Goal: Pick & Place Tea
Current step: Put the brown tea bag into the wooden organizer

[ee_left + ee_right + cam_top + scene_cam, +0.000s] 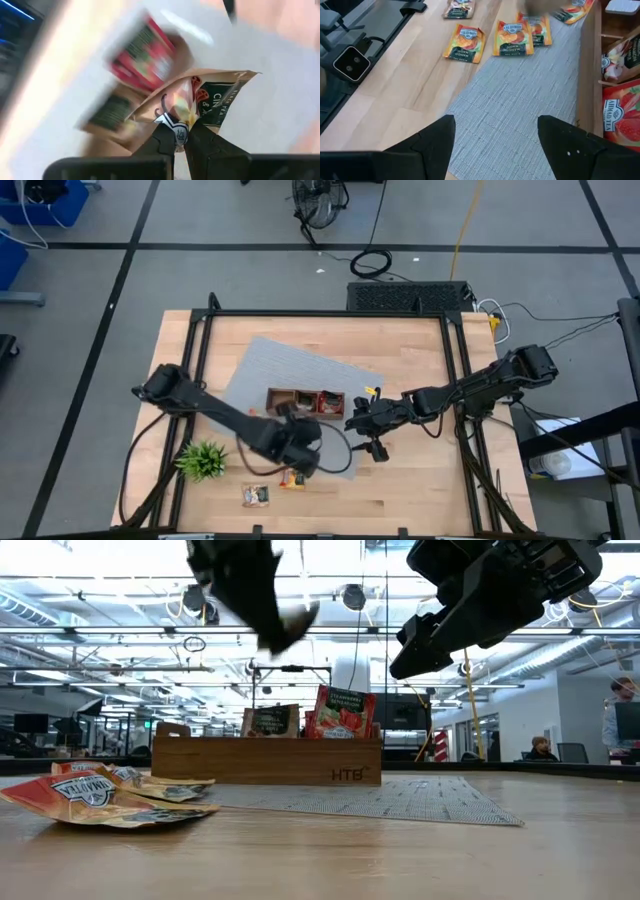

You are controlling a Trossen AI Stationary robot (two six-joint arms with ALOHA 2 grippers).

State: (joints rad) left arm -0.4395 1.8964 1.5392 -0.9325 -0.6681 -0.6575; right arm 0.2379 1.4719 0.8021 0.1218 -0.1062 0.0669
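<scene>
In the left wrist view my left gripper [181,134] is shut on a tea sachet [210,97], pale orange with a dark green panel. In the high view it hangs above the mat's near edge [297,448], just near of the wooden tray [305,400]. Red sachets [345,712] stand upright in the tray. My right gripper [495,125] is open and empty above the grey mat [520,100], to the right of the tray [362,426]. Several orange-and-green sachets [512,37] lie flat on the mat and table. My left gripper pinches the sachet between its two fingers at one edge [175,122]. The rest of the sachet fans out beyond the fingertips. It is lifted clear of the table, as the low view shows [290,622].
A small green plant [203,460] stands near the table's left near corner. Two loose sachets [256,496] lie near the near edge, seen crumpled in the low view [100,795]. A black frame [455,380] borders the table. Bare wood lies right of the mat.
</scene>
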